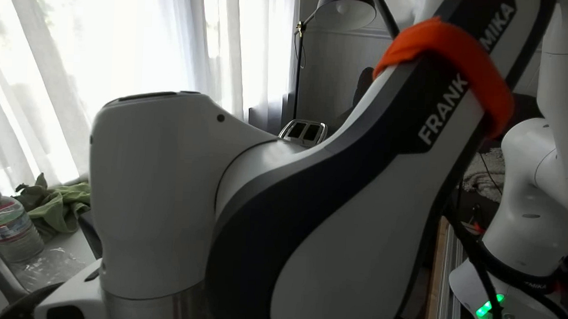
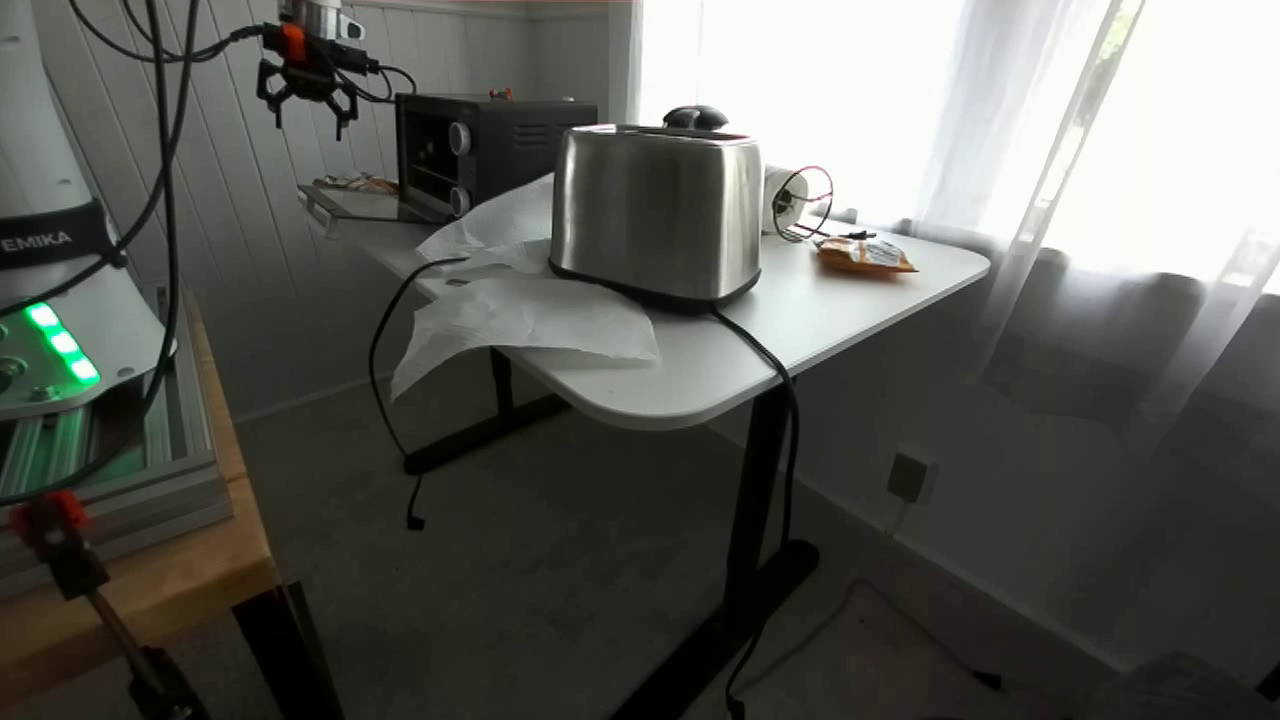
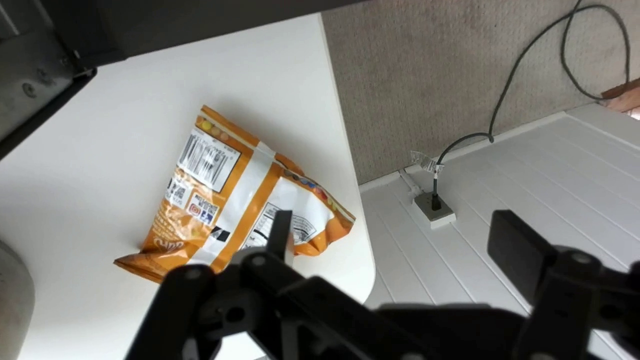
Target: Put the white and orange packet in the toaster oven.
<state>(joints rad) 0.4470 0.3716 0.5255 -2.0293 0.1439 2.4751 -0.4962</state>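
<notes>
An orange and white packet (image 3: 235, 200) lies flat on the white table in the wrist view, near the table's corner and beside the oven. In an exterior view it shows small and partly hidden (image 2: 358, 184) past the open oven door. The black toaster oven (image 2: 535, 150) stands at the table's far end with its door (image 2: 360, 205) lowered; the oven's edge (image 3: 200, 22) also shows in the wrist view. My gripper (image 2: 309, 130) is open and empty, above and in front of the oven. In the wrist view (image 3: 395, 240) one finger overlaps the packet's edge in the picture.
A silver slot toaster (image 2: 655, 215) and loose white sheets (image 2: 530, 320) are on the table. Another orange packet (image 2: 865, 256) lies near the window-side edge. A bottle (image 1: 8, 226) and green cloth (image 1: 61, 207) are at the window. My arm (image 1: 358, 206) blocks much of an exterior view.
</notes>
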